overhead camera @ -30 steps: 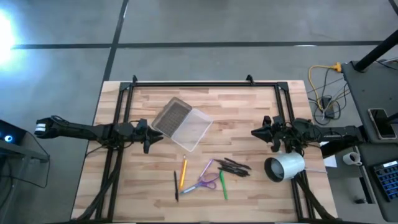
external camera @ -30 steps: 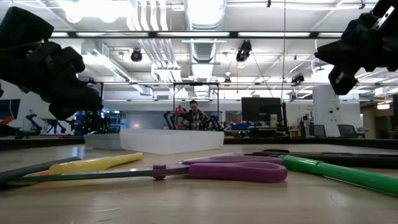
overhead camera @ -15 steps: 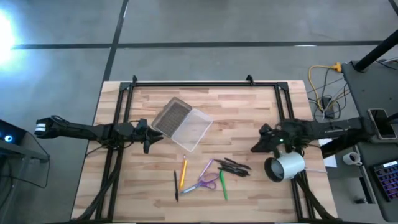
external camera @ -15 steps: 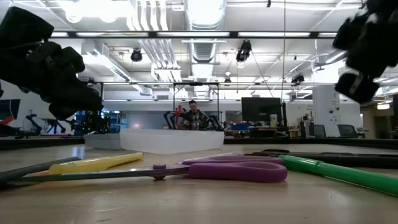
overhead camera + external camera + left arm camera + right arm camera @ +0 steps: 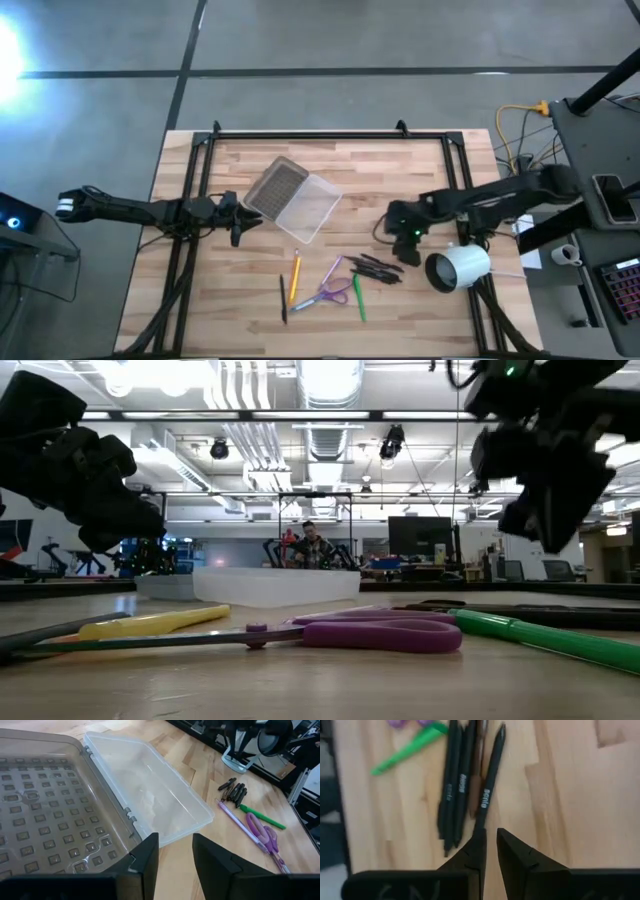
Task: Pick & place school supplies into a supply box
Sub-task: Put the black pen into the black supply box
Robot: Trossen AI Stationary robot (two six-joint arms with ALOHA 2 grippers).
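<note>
The supply box (image 5: 292,198) lies open on the table, its ribbed grey half (image 5: 40,810) beside the clear half (image 5: 150,795). My left gripper (image 5: 245,218) (image 5: 175,852) hovers open at the box's left edge and touches nothing. Near the table's front lie a yellow pencil (image 5: 295,277), a black pen (image 5: 282,297), purple-handled scissors (image 5: 335,292), a green marker (image 5: 358,297) and a bundle of black pens (image 5: 375,267). My right gripper (image 5: 400,235) (image 5: 491,840) hangs just above the bundle of black pens (image 5: 465,785), pointing down, with a narrow gap between its fingers.
A white cylinder (image 5: 458,267) lies on its side at the table's right, just right of the black pens. A black frame (image 5: 300,135) runs along the far edge and down both sides. Bare wood lies between the box and the right gripper.
My right arm has reached from the table's right side toward the left and near edge, dropping and tipping downward until its gripper is over the black pens. The supplies and the box have stayed where they were.
</note>
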